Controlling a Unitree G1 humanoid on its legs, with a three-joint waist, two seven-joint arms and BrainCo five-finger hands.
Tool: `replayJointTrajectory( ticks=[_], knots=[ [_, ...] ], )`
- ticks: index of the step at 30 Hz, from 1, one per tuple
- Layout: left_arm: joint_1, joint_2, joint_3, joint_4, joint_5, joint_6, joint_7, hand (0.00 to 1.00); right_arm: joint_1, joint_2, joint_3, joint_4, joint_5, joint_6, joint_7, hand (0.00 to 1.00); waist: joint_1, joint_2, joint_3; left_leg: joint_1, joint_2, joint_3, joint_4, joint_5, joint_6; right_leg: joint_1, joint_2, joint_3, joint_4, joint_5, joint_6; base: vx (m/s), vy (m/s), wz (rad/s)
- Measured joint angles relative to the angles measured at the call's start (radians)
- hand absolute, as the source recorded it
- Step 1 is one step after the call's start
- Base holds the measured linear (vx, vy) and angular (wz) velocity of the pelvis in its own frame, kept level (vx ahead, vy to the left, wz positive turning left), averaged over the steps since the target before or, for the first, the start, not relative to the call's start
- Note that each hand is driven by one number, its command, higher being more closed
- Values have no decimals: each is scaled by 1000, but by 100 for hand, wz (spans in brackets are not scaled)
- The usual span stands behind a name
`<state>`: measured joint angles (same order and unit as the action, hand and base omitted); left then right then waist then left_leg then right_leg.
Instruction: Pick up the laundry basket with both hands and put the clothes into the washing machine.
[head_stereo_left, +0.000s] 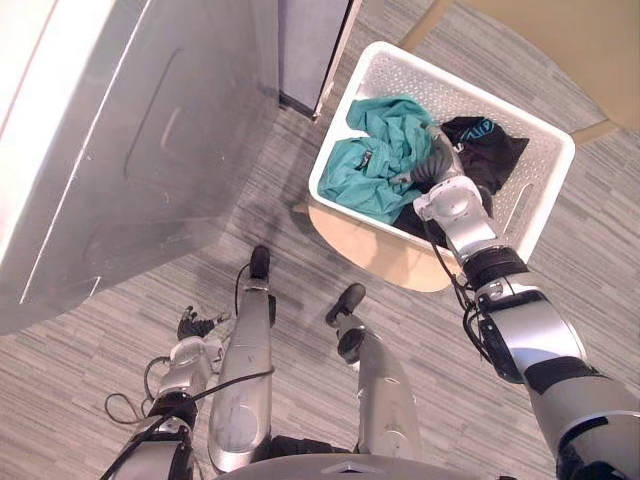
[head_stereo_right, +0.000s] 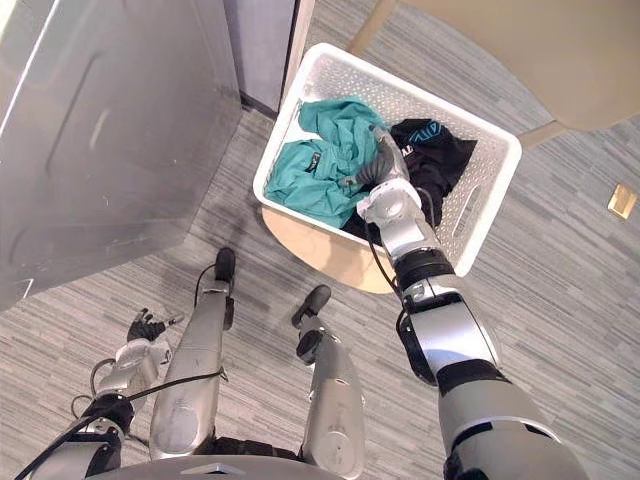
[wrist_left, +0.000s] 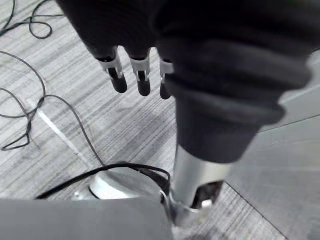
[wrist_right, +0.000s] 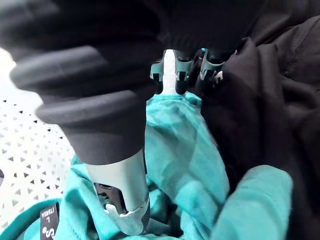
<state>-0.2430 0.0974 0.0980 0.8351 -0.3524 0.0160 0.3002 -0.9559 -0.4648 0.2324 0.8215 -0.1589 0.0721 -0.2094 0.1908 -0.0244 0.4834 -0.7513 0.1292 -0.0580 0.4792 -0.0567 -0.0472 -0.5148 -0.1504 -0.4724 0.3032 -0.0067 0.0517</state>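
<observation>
Right arm (head_stereo_left: 525, 335) is stretched forward, nearly straight, crossing the near rim of the basket (head_stereo_left: 548, 185). Right hand (head_stereo_left: 437, 168) is down inside the basket near its middle, dark cover up, wrist angled toward the basket's left side. Can't read its grip from here. Left arm (head_stereo_left: 165, 425) hangs low, well apart from the basket, on its near-left side. Left hand (head_stereo_left: 192, 328) is relaxed: fingers (wrist_left: 142, 80) loosely curled, thumb (wrist_left: 195, 180) out apart from them, holding nothing.
</observation>
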Motion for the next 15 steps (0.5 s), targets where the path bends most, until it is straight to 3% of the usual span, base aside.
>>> replayJointTrajectory(
  ticks=[15],
  knots=[
    [-2,-86,51,-151,-39,-12,28,0,-13,63,-11,-97,5,3,-36,0,3,-3,-1,-110,-2,-44,27,7,-6,-80,-6,-44,31,-9,-9,32,2,4]
  ],
)
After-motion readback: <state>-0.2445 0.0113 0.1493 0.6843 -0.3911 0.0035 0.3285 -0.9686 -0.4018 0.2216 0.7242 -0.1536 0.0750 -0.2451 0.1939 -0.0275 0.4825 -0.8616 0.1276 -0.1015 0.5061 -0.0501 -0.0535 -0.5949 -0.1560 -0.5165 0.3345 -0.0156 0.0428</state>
